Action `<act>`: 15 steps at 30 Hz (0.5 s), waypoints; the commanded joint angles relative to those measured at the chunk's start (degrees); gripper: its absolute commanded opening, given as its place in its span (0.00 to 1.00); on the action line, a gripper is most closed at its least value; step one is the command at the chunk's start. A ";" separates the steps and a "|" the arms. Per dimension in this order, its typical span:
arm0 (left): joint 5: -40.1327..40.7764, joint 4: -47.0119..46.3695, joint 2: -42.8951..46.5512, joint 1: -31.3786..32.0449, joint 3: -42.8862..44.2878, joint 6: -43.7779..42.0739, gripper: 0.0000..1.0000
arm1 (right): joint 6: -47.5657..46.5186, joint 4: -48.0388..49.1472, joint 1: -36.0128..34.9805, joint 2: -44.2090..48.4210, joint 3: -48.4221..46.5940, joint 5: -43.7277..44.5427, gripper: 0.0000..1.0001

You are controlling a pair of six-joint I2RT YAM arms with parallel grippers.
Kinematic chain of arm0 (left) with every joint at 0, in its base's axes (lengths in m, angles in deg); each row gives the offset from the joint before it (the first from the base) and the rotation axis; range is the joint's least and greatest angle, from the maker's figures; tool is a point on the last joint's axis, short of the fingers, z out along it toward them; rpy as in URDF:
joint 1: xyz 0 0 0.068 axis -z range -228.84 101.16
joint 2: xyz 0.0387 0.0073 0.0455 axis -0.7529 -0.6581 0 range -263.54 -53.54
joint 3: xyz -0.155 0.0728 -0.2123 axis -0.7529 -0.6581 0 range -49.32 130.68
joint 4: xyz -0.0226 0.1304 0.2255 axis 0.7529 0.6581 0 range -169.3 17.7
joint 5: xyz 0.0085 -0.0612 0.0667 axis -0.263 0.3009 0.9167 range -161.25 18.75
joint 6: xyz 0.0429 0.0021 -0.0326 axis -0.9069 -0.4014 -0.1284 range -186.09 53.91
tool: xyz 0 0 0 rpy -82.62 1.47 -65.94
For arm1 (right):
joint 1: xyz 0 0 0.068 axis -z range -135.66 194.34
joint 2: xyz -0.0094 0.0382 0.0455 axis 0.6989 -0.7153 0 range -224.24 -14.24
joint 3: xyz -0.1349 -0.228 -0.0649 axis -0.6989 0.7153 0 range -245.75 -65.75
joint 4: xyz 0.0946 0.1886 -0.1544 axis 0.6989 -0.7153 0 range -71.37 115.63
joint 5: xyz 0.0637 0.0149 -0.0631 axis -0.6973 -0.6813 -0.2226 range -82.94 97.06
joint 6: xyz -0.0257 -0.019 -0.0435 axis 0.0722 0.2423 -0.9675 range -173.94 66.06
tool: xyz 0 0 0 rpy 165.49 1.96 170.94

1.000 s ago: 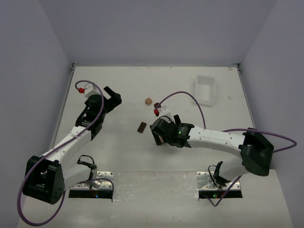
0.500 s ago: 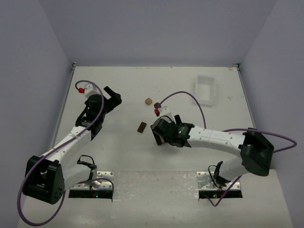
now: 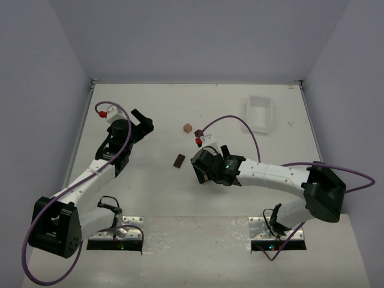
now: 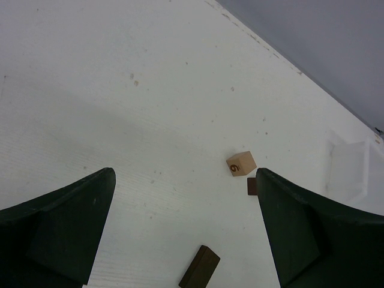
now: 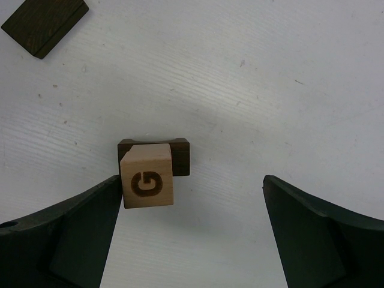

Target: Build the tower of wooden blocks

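Tan cube [image 5: 147,174] on dark block [image 5: 180,157] only; right gripper [image 5: 191,183], left gripper [image 4: 185,175] wide open; plank [image 3: 179,160], second cube [image 3: 188,128], brown bit [image 3: 198,133] unstacked mid-desk.

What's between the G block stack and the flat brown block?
Only bare table separates the G block stack from the flat brown block; right wrist view.

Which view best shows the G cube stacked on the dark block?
Right wrist: the G cube sits on the dark block, letter readable, between the open right tool fingers. In top external the right tool covers it. Left wrist shows only another, unstacked tan cube.
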 commanded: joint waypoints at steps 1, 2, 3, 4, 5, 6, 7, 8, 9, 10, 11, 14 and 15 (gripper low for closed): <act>-0.19 -3.08 0.89 -0.12 -0.31 -0.69 1.00 | 1.11 0.06 0.09 0.12 -1.11 0.87 0.99; -0.19 -3.08 0.89 -0.12 -0.31 -0.69 1.00 | 1.11 0.07 0.13 0.08 -1.11 0.96 0.99; -0.12 -3.08 0.89 -0.12 -0.31 -0.69 1.00 | 1.11 0.13 0.13 0.08 -1.11 1.03 0.99; -0.11 -3.08 0.89 -0.12 -0.37 -0.69 1.00 | 1.17 0.03 0.13 0.08 -1.11 1.05 0.99; -0.16 -3.08 0.89 -0.12 -0.34 -0.69 1.00 | 1.26 -0.14 0.13 0.13 -1.11 1.05 0.99; -0.19 -3.08 0.92 -0.08 -0.31 -0.69 1.00 | 1.36 -0.30 0.13 0.16 -1.11 1.18 0.99; -0.19 -3.08 0.97 -0.03 -0.31 -0.69 1.00 | 1.46 -0.47 0.13 0.16 -1.11 1.40 0.99; -0.19 -3.08 0.98 -0.12 -0.31 -0.78 1.00 | 1.47 -0.64 0.13 0.17 -1.11 1.40 0.99; -0.27 -3.08 0.98 -0.12 -0.31 -0.78 1.00 | 1.54 -0.72 0.13 0.32 -1.11 1.40 0.99; -0.36 -3.08 0.98 -0.12 -0.31 -0.78 1.00 | 1.63 -0.73 0.13 0.42 -1.11 1.40 0.99; -0.37 -3.08 0.98 -0.12 -0.34 -0.78 1.00 | 1.64 -0.76 0.13 0.43 -1.11 1.40 0.99; -0.37 -2.99 1.06 -0.12 -0.36 -0.78 1.00 | 1.64 -0.82 0.13 0.29 -1.16 1.39 0.99; -0.37 -3.04 1.06 -0.12 -0.40 -0.78 1.00 | 1.59 -0.82 0.13 0.25 -1.20 1.21 0.99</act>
